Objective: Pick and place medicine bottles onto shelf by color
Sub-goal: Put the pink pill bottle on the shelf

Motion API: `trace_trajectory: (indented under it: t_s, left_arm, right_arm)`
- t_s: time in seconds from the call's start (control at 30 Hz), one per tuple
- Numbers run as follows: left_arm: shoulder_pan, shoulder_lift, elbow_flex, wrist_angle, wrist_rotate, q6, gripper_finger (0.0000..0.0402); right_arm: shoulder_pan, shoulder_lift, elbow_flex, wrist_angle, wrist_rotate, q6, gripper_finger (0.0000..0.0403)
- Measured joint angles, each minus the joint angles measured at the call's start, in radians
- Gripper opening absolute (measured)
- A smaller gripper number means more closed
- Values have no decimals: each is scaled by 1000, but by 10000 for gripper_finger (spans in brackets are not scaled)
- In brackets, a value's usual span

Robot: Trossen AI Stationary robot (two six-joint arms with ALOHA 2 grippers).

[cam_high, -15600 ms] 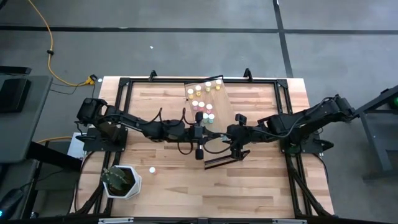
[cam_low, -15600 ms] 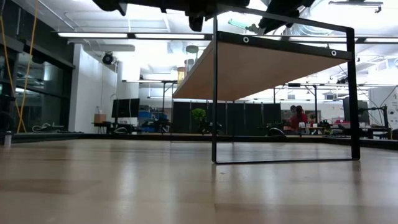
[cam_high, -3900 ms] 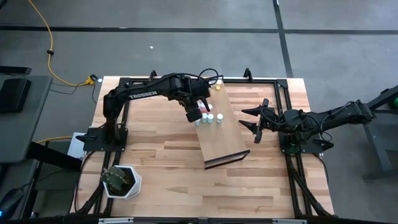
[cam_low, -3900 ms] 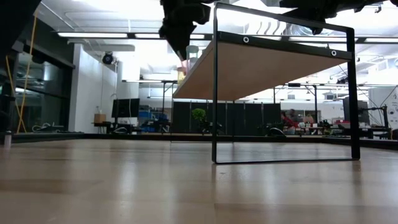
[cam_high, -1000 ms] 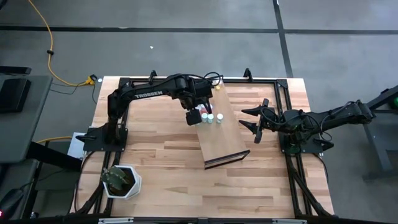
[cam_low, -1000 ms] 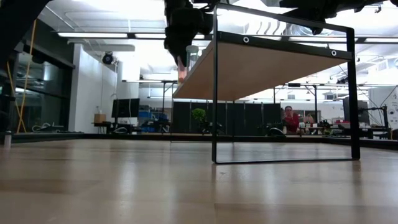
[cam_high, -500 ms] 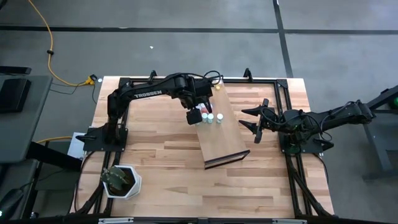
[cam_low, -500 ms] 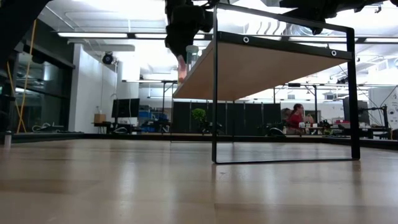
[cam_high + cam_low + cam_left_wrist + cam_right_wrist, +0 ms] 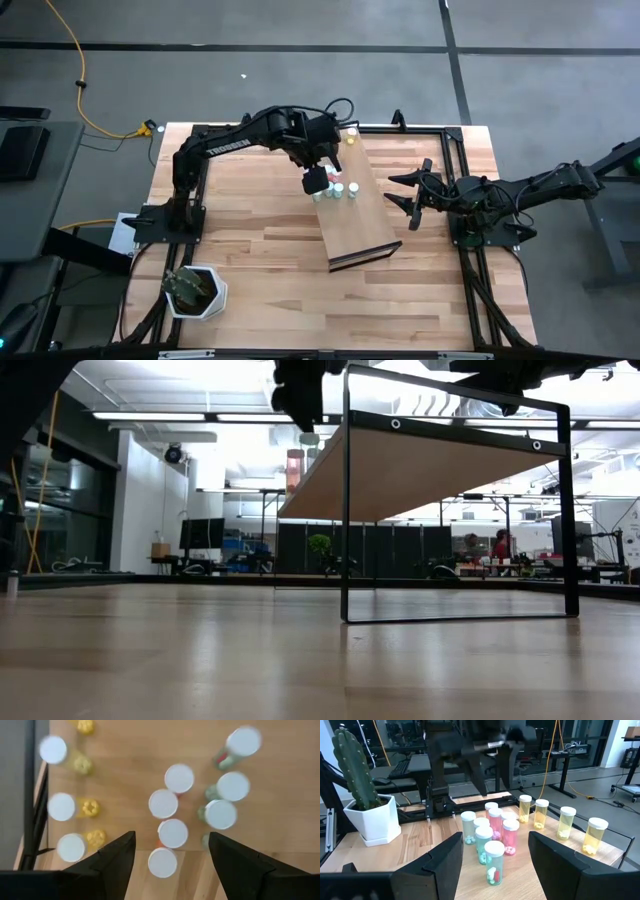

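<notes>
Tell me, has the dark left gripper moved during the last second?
Yes. The left gripper has shifted slightly toward the shelf's far end, judged against the light-wood shelf.

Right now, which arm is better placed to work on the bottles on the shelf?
Left. The left gripper hangs open directly above the medicine bottles on the shelf; the right gripper waits open beside it.

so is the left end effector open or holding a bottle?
Open and empty. In the left wrist view its fingers stand spread above the bottles, with the pink-group bottle loose between them on the shelf.
</notes>
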Motion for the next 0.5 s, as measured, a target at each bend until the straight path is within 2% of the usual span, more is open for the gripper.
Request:
trace_trajectory:
  t_s: [0.23, 0.5]
  left_arm:
    - [-29, -24, 107, -57, -8, -3, 243]
    - [-100, -132, 108, -94, -182, -58, 243]
  right_arm:
    - [0, 0, 0, 0, 0, 0, 216]
    - [0, 0, -1, -52, 0, 35, 216]
